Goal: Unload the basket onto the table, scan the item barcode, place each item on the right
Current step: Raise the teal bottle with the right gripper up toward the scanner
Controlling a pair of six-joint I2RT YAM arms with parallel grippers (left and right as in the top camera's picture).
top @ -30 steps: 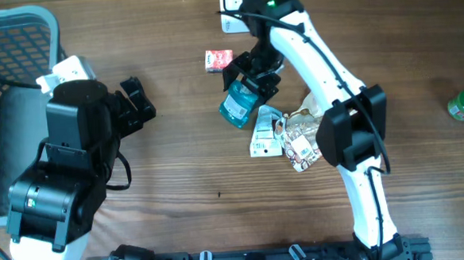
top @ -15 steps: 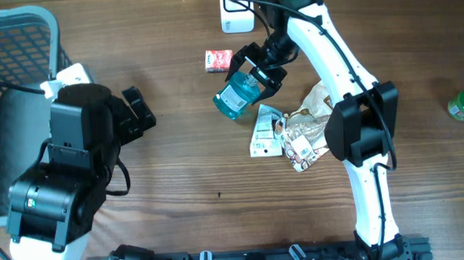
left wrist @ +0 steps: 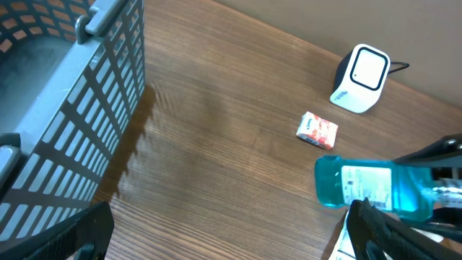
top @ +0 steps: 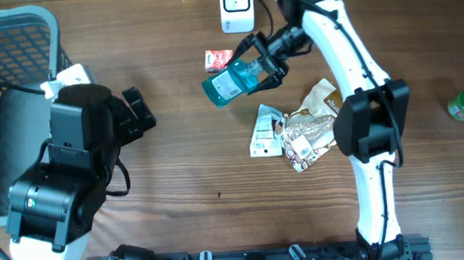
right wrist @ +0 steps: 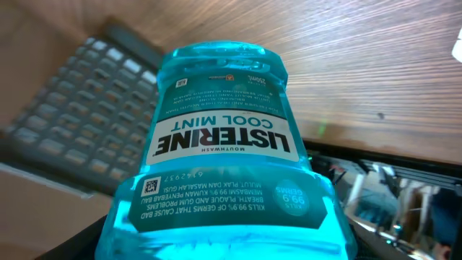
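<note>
Basket [top: 6, 70]: grey mesh, far upper left of the overhead frame, well apart from the work.
Left gripper [top: 138, 111]: left of centre, jaws spread wide, holding nothing.
Right gripper [top: 266, 55]: upper centre, jaws clamped on the neck end of the mouthwash bottle.
Mouthwash bottle [top: 231, 81]: teal, apparently lifted off the wood; its long axis runs from the jaws down-left, base leading.
Scanner [top: 236, 6]: white, at the top edge, near and just above the bottle; the right arm is much the nearer.
Red box [top: 218, 61]: small, just beside the bottle.
Barcode: not clearly findable on the label in the right wrist view; the bottle probably needs rolling toward the scanner face.
</note>
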